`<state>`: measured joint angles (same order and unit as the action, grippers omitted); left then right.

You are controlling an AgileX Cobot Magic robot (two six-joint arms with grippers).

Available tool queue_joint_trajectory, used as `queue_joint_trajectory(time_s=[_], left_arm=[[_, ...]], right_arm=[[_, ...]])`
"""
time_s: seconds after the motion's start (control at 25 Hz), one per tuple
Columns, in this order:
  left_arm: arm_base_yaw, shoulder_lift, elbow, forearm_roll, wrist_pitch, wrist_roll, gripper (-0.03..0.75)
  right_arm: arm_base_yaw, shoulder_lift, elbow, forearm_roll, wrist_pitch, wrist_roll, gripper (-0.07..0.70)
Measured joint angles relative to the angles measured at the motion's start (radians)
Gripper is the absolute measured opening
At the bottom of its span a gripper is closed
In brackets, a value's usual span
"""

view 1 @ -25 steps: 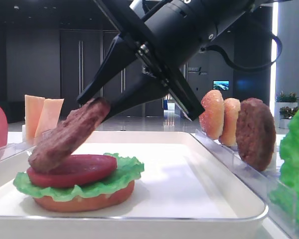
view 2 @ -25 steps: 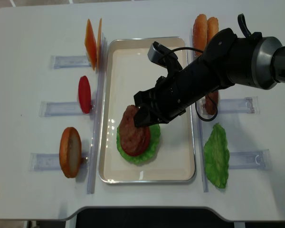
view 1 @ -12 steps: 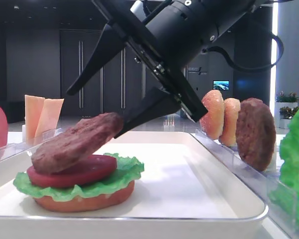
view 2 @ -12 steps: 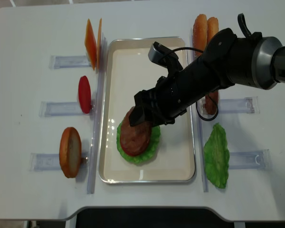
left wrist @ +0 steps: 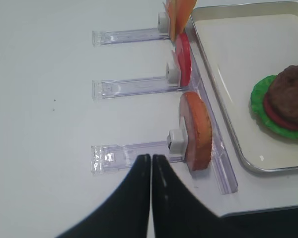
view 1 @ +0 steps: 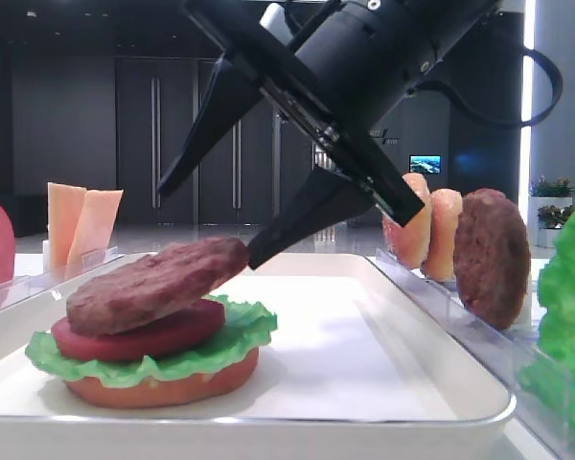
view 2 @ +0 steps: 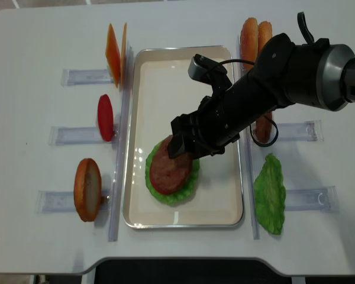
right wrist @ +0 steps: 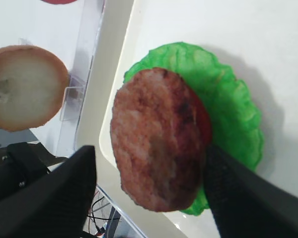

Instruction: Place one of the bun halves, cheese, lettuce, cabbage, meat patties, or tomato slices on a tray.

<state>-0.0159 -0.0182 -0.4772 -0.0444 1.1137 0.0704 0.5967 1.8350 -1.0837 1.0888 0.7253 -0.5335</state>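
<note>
Right gripper (right wrist: 149,193) jaws released wide, straddling the meat patty (right wrist: 156,136), which lies tilted on tomato slice (view 1: 139,335) and lettuce (view 2: 192,177) in the tray (view 2: 183,71). Lift straight up, avoid nudging patty. Left gripper (left wrist: 150,163) jaws clenched, empty, over bench.

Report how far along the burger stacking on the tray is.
Done: on the tray a bun base, lettuce and a tomato slice are stacked, with a meat patty on top, tilted. In hand: nothing; the right gripper is open around the patty's far edge, and the left gripper is shut by the racks. Left: cheese and the domed bun half stand in their racks.
</note>
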Motion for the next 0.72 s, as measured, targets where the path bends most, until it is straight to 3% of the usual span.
queue_joint_trajectory(time_s=[0.44,0.72], left_arm=[[0.000,0.000,0.000,0.000,0.000,0.000,-0.001],[0.000,0.000,0.000,0.000,0.000,0.000,-0.001]], right_arm=[[0.000,-0.076,0.000,-0.152,-0.015,0.141,0.445],[0.000,-0.130,-0.024,-0.337,-0.016,0.297,0.445]])
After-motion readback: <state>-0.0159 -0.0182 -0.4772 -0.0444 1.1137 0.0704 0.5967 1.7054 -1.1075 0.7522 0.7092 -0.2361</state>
